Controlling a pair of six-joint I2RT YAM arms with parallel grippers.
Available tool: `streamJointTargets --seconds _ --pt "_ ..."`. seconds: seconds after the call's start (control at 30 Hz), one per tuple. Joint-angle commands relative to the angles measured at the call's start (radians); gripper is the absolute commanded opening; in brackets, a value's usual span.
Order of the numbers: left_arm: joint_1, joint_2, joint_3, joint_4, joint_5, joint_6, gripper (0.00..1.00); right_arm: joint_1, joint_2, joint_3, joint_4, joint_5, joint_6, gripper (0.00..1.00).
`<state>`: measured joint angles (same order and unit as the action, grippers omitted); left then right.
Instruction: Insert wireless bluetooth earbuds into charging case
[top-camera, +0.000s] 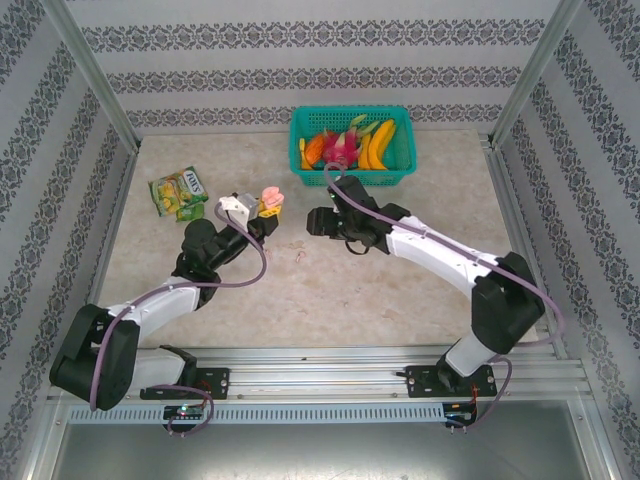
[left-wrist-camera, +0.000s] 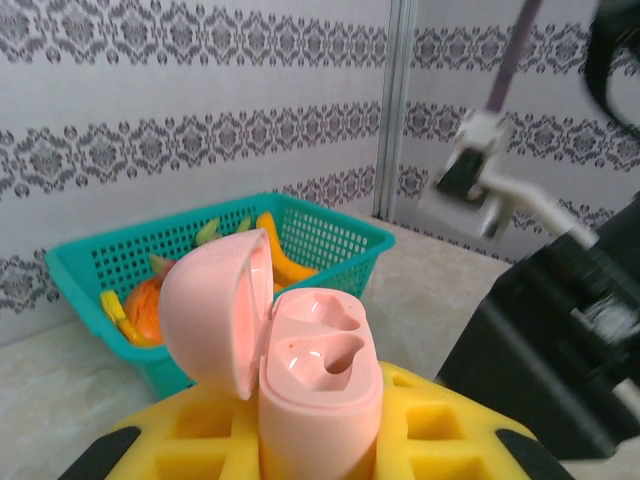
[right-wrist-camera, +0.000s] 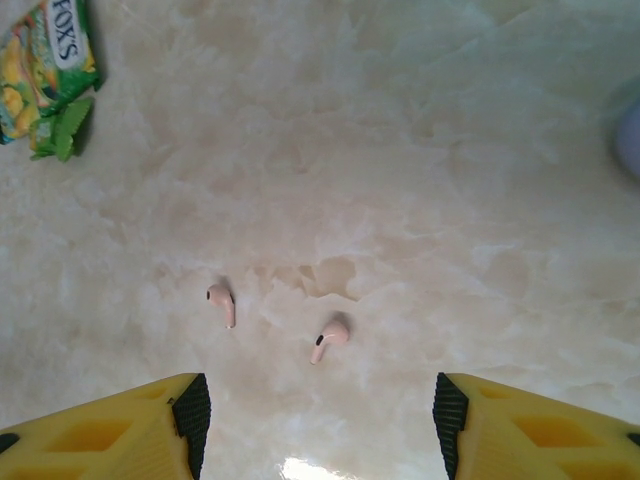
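Two pale pink earbuds are lying loose on the bench (right-wrist-camera: 400, 150), near each other but not touching: one earbud (right-wrist-camera: 329, 340) sits just ahead of the right hand (right-wrist-camera: 320, 430) and the second earbud (right-wrist-camera: 221, 304) a bit off to the side. That hand hovers above them with its yellow fingers (right-wrist-camera: 150, 425) spread wide and nothing between them.

The left hand (left-wrist-camera: 320, 445) is clamped on the pink charging case (left-wrist-camera: 320, 390), held up off the bench with the lid (left-wrist-camera: 215, 315) flipped open and both sockets empty. So no bud is in yet.

My guess on handling: these things are super light, hard and glossy, so they'll skid or flick away if one pad hits first. I'd pinch across the bulb end, where there's more to grab, and leave the stem free to drop into its socket. Go gentle on the squeeze; too much and it'll probably pop out sideways. The basket of fruit (top-camera: 350, 145) and the snack packet (right-wrist-camera: 45, 70) are well apart from all this.
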<state>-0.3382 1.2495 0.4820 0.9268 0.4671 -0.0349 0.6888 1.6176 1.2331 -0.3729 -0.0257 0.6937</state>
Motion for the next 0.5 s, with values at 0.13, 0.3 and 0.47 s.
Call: streamJointTargets --seconds 0.13,0.3,0.47 --pt "0.008 -0.023 -0.038 0.164 -0.015 -0.008 0.0 0.026 0.147 0.129 -0.114 0.088 0.113 0.64" --pt "0.008 -0.025 -0.05 0.199 -0.066 0.011 0.0 0.027 0.221 0.183 -0.165 0.115 0.19 0.64" --pt "0.023 -0.026 -0.067 0.252 -0.132 0.005 0.0 0.041 0.303 0.245 -0.228 0.114 0.258 0.64"
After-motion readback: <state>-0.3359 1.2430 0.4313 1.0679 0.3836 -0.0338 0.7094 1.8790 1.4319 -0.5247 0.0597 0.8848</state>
